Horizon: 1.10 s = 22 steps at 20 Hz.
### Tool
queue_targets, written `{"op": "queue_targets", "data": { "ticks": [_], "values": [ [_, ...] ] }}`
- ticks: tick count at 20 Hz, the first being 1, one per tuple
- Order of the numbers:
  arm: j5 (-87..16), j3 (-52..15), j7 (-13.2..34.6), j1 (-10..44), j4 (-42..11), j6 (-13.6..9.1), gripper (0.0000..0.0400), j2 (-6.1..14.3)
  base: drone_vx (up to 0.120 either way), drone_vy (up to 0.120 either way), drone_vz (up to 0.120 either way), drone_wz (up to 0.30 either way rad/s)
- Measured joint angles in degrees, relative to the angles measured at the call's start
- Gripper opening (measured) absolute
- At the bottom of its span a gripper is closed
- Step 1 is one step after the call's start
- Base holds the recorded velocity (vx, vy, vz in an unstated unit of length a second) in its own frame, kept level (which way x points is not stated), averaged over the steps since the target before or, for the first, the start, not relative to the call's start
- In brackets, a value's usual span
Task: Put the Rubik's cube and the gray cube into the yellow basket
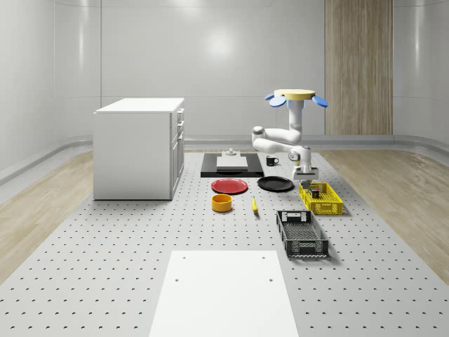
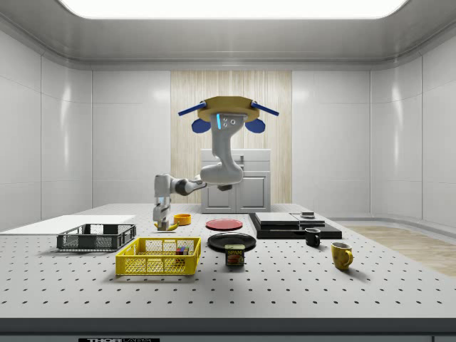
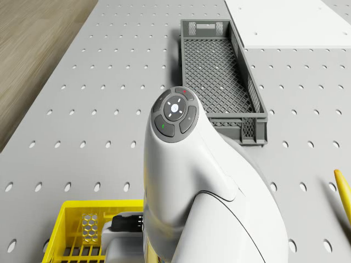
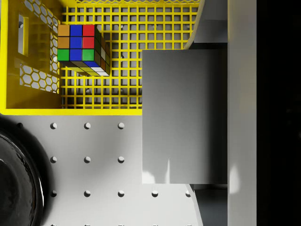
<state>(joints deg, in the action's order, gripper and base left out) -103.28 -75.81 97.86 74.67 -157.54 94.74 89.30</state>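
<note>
One multicoloured Rubik's cube point(image 4: 81, 49) sits in the yellow mesh basket point(image 4: 9, 61) near the perforated worktop's point(image 4: 94, 160) edge, beside a glossy black plate point(image 4: 16, 183), while the hovering drone's point(image 1: 295, 97) gripper point(image 4: 214, 113) pinches the plain gray cube point(image 4: 183, 117) above the basket's rim.

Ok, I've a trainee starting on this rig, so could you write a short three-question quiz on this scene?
1. True or false: the multicoloured Rubik's cube already lies inside the yellow mesh basket.
2. The quadrotor drone hovers above the perforated table. What does its two-finger gripper hold over the basket's edge? A) a plain gray cube B) a black mug C) a yellow banana
3. Short answer: what colour is the round plate that lies nearest the basket?

Key: 1 true; 2 A; 3 black.
</note>
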Motion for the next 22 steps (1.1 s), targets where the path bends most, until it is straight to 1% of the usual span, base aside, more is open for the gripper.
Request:
{"op": "queue_targets", "data": {
  "ticks": [7,18,19,22],
  "values": [
    [0.06,-0.01,0.03,0.04,0.01,0.13,0.025,0.14,0.0,0.12,0.0,0.0],
    [0.13,-0.01,0.06,0.08,0.01,0.3,0.025,0.32,0.0,0.12,-0.12,0.0],
    [0.14,-0.01,0.06,0.09,0.01,0.31,0.025,0.34,0.0,0.12,-0.08,0.0],
    [0.16,-0.01,0.07,0.1,0.02,0.35,0.025,0.38,0.0,0.107,0.0,0.0]
  ]
}}
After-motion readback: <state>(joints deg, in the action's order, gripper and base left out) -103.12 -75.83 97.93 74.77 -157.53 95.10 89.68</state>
